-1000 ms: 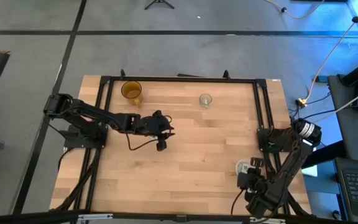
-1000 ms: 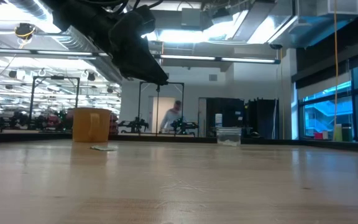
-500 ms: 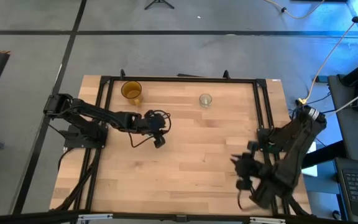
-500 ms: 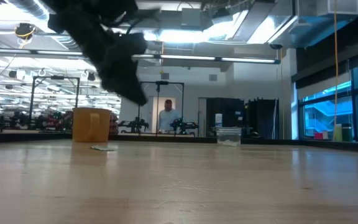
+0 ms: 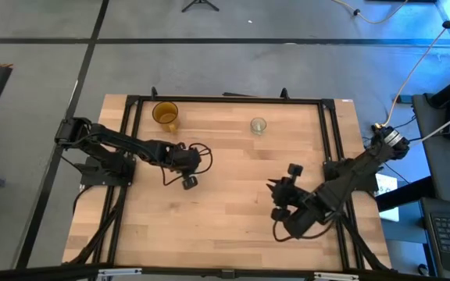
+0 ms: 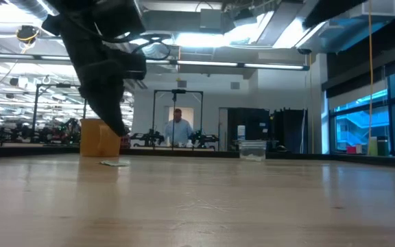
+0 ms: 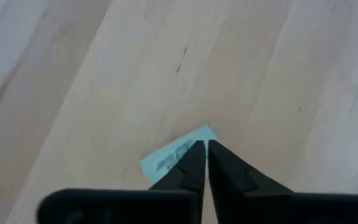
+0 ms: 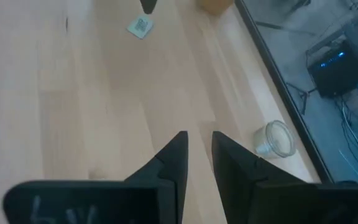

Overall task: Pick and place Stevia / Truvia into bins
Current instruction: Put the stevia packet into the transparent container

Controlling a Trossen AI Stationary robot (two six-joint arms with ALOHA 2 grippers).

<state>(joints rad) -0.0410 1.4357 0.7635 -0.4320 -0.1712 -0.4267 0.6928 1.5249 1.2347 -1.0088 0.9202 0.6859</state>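
One white-and-green Stevia packet (image 7: 169,159) lies flat on the wood; it also shows in the low view (image 6: 114,163) and the right wrist view (image 8: 140,26), near the amber cup (image 5: 165,115). My left gripper (image 5: 187,182) hangs over the packet with its fingers shut and its tips (image 7: 205,148) above the table. My right gripper (image 5: 275,193) is open and empty over the table's right half (image 8: 197,142). No wide clear bin shows.
A small clear cup (image 5: 258,126) stands at the far edge, also seen in the right wrist view (image 8: 272,138). A black frame (image 5: 330,133) runs round the table. A person (image 6: 177,129) stands in the room behind. Bare wood lies between the two arms.
My left gripper has moved toward the table's left edge and come down toward the packet. My right arm has swung from the near right corner toward the table's middle, carrying its gripper left and farther in.
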